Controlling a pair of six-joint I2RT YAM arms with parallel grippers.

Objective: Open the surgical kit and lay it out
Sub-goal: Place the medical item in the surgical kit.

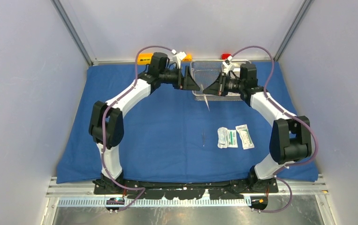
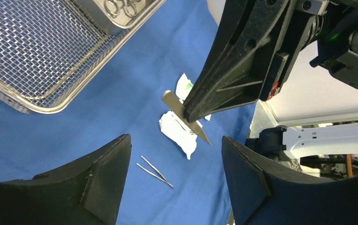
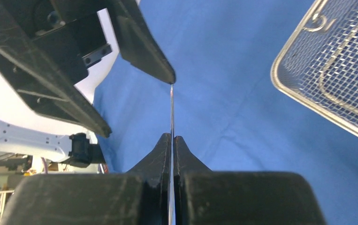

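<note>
R gripper (image 3: pixel 172 137) clamped shut on thin steel instrument (image 2: pixel 172 101), prob. offering it for handover; L gripper (image 2: pixel 176 139) faced it, fingers wide apart, holding nothing.

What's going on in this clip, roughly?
The right arm holds a thin steel instrument in shut jaws, in the air beside the mesh tray. The left arm faces it with jaws open, gripping nothing. The blue cloth is already spread out, with forceps and white-green packets lying on it.
</note>
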